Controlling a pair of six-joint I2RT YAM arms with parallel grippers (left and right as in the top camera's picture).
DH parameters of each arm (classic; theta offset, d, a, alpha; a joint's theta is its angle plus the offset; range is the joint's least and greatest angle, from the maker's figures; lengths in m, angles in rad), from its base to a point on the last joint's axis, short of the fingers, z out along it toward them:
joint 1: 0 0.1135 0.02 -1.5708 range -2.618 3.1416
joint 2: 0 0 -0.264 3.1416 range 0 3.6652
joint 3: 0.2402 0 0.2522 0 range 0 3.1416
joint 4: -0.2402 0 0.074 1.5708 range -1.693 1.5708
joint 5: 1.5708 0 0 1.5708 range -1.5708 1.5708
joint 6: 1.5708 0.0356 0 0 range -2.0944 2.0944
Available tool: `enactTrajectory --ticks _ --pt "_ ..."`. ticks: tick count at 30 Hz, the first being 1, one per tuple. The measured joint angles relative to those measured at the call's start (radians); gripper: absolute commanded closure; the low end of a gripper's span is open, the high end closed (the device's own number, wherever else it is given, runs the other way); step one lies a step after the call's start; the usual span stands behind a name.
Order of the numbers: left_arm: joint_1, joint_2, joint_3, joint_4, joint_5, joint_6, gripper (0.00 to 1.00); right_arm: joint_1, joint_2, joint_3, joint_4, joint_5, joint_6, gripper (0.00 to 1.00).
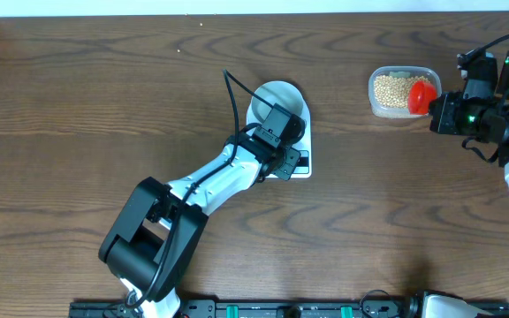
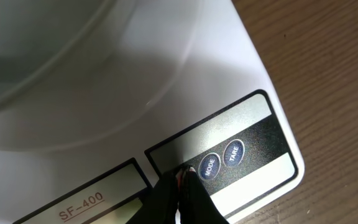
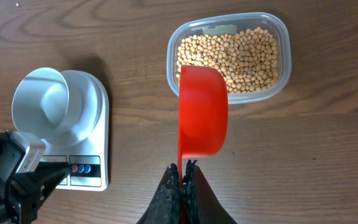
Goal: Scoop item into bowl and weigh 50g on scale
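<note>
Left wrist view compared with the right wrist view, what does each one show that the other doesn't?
Only left wrist: the readable MODE and TARE button lettering and the SF-400 label. Only right wrist: the tub of beans and the red scoop held in the shut right gripper. Both: the scale, the bowl on it, the shut left gripper at the buttons, the wood table.

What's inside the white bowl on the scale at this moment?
Nothing visible: the right wrist view shows the bowl with a bare pale inside. Overhead, the left arm covers its lower edge. The beans lie in the clear tub.
</note>
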Motion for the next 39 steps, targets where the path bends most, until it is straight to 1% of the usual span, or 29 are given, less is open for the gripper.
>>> enactTrajectory --ticks 11,39 --pt "-0.003 0.042 0.016 0.016 0.011 0.0 0.93 0.0 0.0 0.0 -0.001 0.0 0.0 0.99" --pt "-0.01 0.048 0.032 -0.02 -0.016 -0.004 0.93 0.0 0.0 0.0 -0.001 0.002 0.0 0.99"
